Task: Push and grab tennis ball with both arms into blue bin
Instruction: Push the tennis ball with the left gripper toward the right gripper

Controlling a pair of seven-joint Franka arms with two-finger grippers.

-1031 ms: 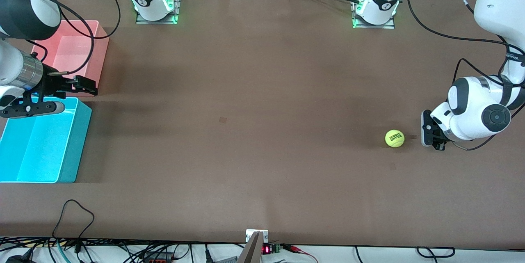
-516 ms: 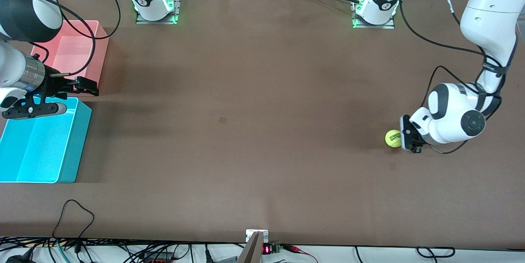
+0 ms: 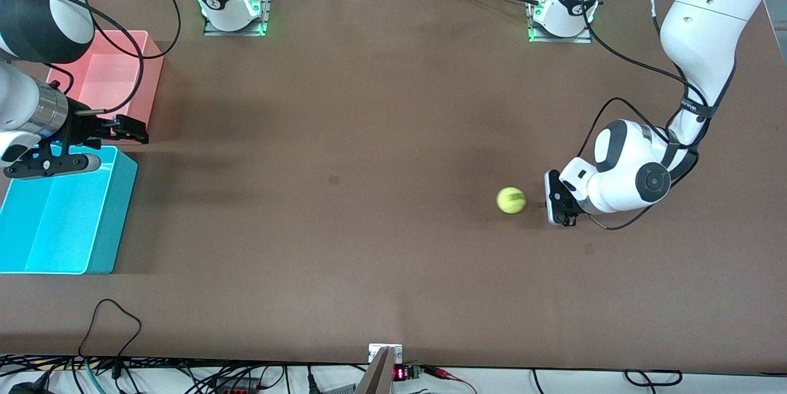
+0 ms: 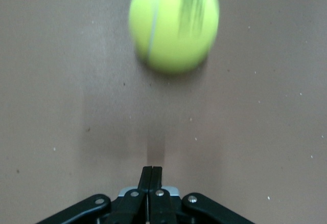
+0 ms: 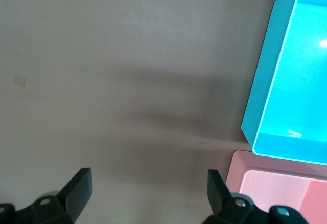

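Observation:
The yellow-green tennis ball [image 3: 511, 200] lies on the brown table toward the left arm's end. It looks blurred in the left wrist view [image 4: 173, 22]. My left gripper [image 3: 550, 198] is shut on nothing, low at the table beside the ball on the left arm's side, with a small gap between them. The blue bin [image 3: 120, 209] stands at the right arm's end of the table and also shows in the right wrist view [image 5: 265, 91]. My right gripper [image 3: 132, 130] hangs open and empty by the bin's corner, its fingers [image 5: 79, 185] wide apart over bare table.
A pink bin [image 3: 152, 71] stands next to the blue one, farther from the front camera, and shows in the right wrist view [image 5: 265, 183]. A small square mark [image 3: 334, 179] is on the table between ball and bins. Cables lie along the table's near edge.
My left arm has swept toward the right arm's end and struck the ball. The ball has rolled toward the middle of the table and off the gripper. The right arm has held still.

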